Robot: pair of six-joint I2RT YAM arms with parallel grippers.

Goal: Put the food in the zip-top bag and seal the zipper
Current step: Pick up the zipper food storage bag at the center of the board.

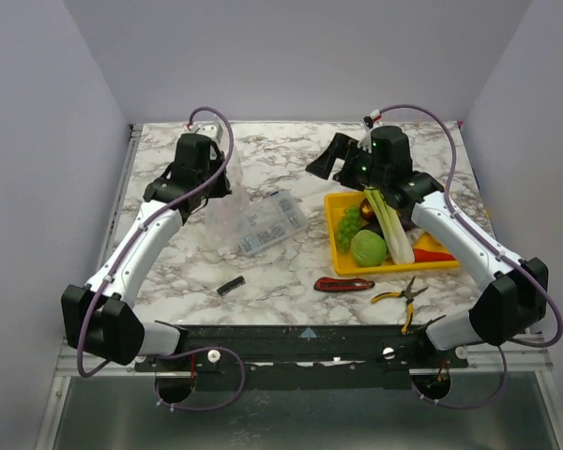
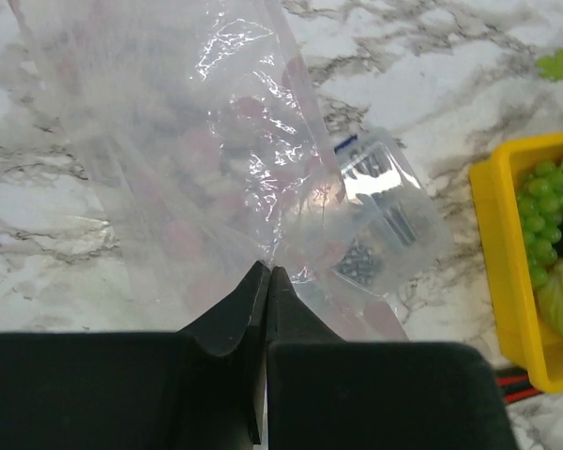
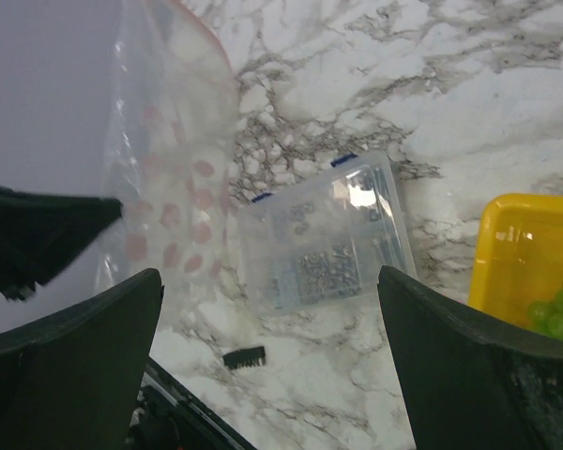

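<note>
- While the left fingers (image 2: pixel 235 319) are pressed together on a fold of the zip-top bag (image 2: pixel 216 159), the pouch hangs limp over the far left of the tabletop (image 1: pixel 263 169). Its lower part lies by the clear compartment box (image 1: pixel 267 225).
- The right fingers (image 3: pixel 75 347) stand wide apart and hold nothing, hovering just beyond the far left corner of the yellow tray (image 1: pixel 333 239).
- All the food in sight lies in that tray: celery (image 1: pixel 389 225), grapes (image 1: pixel 349 225), cabbage (image 1: pixel 368 248) and red chili (image 1: pixel 433 254). None is in the bag.
- The step in hand looks like presenting the bag so that its mouth can take the food.
- The zipper (image 3: pixel 202 33) shows at the top of the raised bag in the right wrist view. Whether the mouth is parted cannot be told.
- The pinch ought to catch one wall only, close to the zipper, because a grip across both layers would hold the mouth closed.
- The film is thin and slippery, so any lift should be slow, with the mouth turned toward the tray.
- The bag's hanging part should stay off the box, or it may drag the box along.
- The right arm would do well to part the free lip before fetching any food.
</note>
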